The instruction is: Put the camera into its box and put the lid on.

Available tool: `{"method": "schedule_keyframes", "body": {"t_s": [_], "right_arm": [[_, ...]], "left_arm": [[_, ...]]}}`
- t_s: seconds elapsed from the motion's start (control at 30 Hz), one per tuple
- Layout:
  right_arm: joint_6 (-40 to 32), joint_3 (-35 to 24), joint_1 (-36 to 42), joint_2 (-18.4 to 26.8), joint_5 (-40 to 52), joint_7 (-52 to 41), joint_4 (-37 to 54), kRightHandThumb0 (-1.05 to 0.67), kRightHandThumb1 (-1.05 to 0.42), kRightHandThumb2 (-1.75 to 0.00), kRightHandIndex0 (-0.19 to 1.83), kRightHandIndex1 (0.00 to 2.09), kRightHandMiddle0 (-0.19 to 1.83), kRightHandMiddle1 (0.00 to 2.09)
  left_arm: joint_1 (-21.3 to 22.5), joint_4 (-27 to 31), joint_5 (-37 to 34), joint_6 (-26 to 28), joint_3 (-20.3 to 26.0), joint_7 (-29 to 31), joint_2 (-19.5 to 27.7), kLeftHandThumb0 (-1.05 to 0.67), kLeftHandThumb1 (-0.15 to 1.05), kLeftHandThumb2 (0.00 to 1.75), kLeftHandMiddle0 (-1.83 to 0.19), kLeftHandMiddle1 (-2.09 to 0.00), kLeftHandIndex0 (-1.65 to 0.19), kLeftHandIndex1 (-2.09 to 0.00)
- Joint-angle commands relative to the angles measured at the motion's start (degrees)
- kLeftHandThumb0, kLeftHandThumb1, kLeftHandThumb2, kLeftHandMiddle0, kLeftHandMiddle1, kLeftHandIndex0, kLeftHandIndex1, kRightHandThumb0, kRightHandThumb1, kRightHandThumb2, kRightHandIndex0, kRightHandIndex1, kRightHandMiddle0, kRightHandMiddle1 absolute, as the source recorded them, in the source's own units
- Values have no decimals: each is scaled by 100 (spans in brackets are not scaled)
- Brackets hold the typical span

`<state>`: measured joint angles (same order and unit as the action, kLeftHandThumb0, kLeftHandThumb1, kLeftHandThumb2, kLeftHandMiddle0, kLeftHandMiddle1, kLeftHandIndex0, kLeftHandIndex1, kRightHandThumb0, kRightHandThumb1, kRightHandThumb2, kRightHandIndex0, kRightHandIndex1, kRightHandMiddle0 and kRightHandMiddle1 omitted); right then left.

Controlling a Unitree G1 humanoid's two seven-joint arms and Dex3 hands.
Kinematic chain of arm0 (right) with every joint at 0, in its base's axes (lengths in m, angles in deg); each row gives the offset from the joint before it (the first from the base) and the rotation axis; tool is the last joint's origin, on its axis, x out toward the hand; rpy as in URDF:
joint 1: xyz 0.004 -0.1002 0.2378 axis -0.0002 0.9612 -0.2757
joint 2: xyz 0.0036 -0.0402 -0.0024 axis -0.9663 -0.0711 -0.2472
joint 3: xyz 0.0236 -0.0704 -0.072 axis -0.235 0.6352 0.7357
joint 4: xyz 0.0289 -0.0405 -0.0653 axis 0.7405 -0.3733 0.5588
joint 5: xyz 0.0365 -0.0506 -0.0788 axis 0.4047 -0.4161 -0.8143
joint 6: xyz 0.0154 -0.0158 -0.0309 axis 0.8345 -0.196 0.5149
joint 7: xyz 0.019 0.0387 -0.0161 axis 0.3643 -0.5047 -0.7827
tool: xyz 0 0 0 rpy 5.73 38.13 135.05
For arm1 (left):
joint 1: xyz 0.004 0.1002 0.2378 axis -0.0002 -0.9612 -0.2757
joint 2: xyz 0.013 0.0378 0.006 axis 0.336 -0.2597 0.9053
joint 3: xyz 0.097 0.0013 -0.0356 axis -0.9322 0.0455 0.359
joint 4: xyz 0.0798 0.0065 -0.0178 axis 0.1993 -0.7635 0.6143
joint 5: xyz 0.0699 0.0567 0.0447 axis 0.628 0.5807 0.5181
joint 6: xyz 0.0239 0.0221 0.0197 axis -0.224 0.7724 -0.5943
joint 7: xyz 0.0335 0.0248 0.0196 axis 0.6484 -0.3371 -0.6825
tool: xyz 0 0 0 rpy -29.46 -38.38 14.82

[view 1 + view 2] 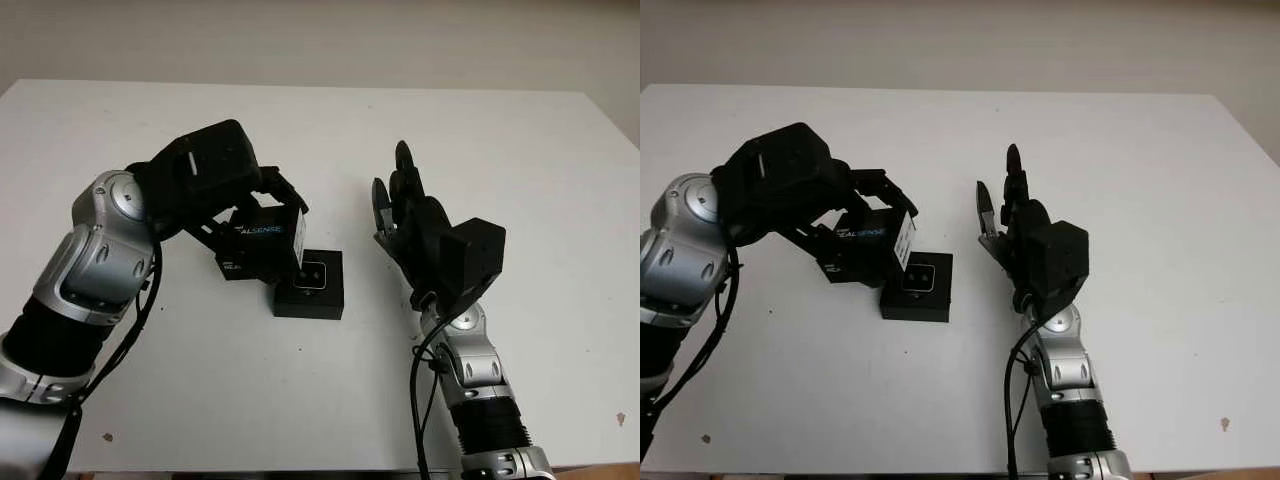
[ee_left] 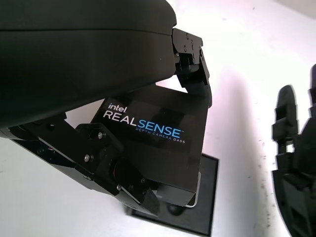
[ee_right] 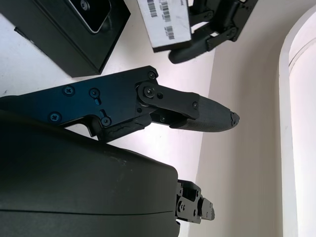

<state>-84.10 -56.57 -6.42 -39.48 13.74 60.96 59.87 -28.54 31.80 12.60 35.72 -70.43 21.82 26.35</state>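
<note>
Left hand [image 1: 262,215] fingers pinching black lid [image 2: 163,143] lettered "intel REALSENSE DEPTH CAMERA D405", tilted just above open box [image 1: 310,293] with camera [image 1: 312,274] inside, mid table [image 1: 300,130], right hand [image 1: 415,225] open beside box, barcode label on lid end.

The setting was a robotics test bench or laboratory. A plain white table [image 1: 330,400] stood against a bare, light-coloured wall [image 1: 320,40]. The work surface carried only a black product box [image 1: 310,285] and its lid [image 2: 163,143], printed "Intel RealSense Depth Camera D405". No domestic furnishings were visible.
</note>
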Motion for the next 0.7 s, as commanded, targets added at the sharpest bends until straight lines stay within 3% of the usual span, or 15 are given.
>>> {"method": "schedule_keyframes", "body": {"t_s": [0.0, 0.27, 0.67], "right_arm": [[91, -20, -8, -22, -1, 19, -28, -70, -105, -61, -19, 2, -18, 5], [94, 7, -15, -25, -31, 40, -38, -71, -105, -60, -19, 2, -18, 5], [169, 13, 7, -91, -63, 112, -41, -69, -105, -59, -19, 4, -17, 6]], "left_arm": [[-105, 61, -99, -49, 68, -119, -107, -17, 92, 5, -37, -148, -33, -158], [-324, 49, -362, -321, 134, -494, -268, -16, 91, 5, -35, -156, -35, -165], [-379, 235, -350, 10, -75, -626, -310, -14, 92, 5, -41, -153, -35, -164]]}}
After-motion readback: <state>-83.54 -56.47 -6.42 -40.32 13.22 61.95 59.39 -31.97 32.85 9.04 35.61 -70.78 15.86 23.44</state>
